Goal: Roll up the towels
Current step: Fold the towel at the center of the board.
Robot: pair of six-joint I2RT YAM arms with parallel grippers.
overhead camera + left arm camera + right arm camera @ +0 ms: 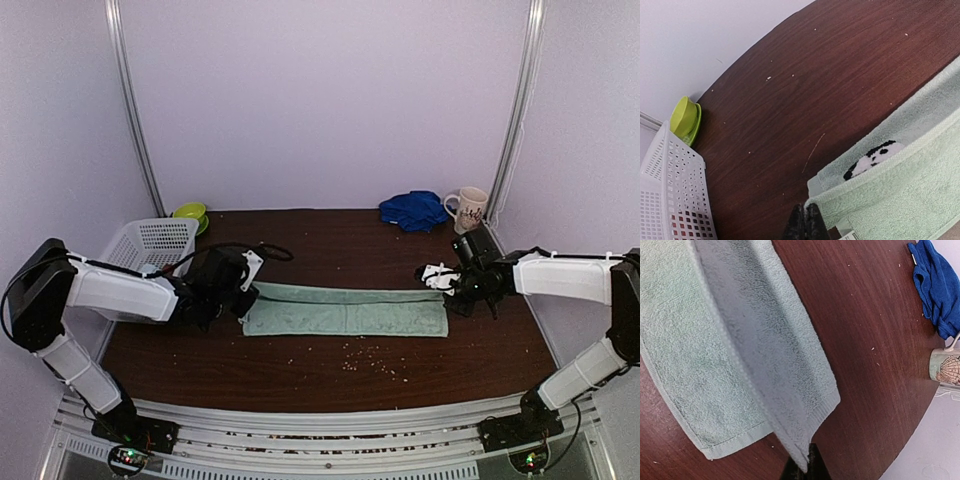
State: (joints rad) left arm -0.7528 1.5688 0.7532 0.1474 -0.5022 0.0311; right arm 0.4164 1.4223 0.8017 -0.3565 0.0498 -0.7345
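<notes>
Now, small pale mint-green cloth towel (pixel 345 310) lies folded lengthwise across mid of dark wood counter (pixel 300 375). L tool (pixel 805 224) clamped on its end nr left edge, R tool (pixel 808 466) clamped on corner nr right edge. Large royal blue cloth towel (pixel 413 210) sits crumpled at far right corner, just beside white patterned mug (pixel 470 207).

The left arm (pixel 120 290) and right arm (pixel 565 277) are being covered by white shells between black joints. Black cables (pixel 262 248) are being trailed along them. The left gripper (pixel 805 225) and right gripper (pixel 807 470) are being tipped with slim dark fingers.
</notes>
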